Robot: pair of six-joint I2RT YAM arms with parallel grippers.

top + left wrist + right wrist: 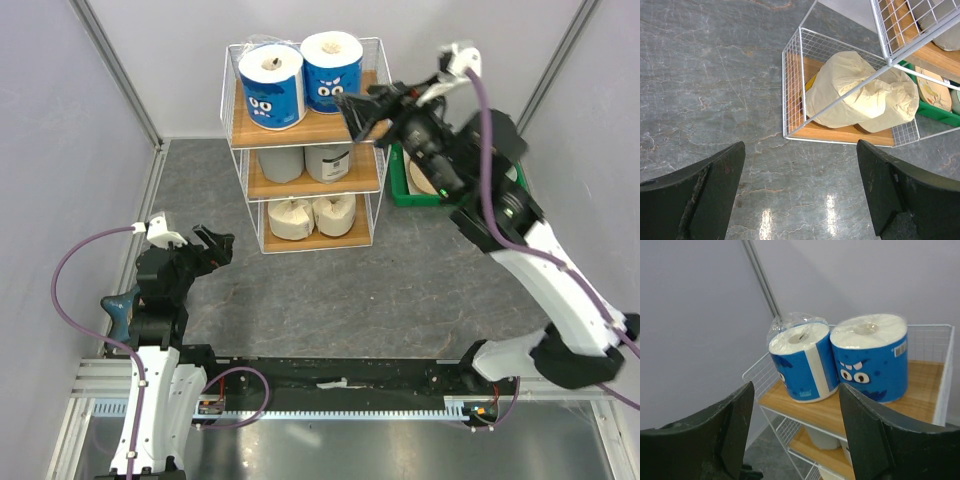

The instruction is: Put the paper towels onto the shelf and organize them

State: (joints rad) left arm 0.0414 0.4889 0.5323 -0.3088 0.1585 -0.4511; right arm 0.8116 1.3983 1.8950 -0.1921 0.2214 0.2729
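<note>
On the shelf (312, 187) stand blue rolls (272, 85), grey rolls (328, 160), cream rolls (288, 218); left claw (218, 247), right claw (352, 118) wide open.

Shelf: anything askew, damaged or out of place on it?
Nothing misplaced on the shelf. Minor: cream rolls look crumpled; left blue roll has clear film bunched loose on top.

pale lilac walls (50, 120), grey marbled tabletop (400, 290) (glossy, catching light), metal corner posts (115, 68)
</note>
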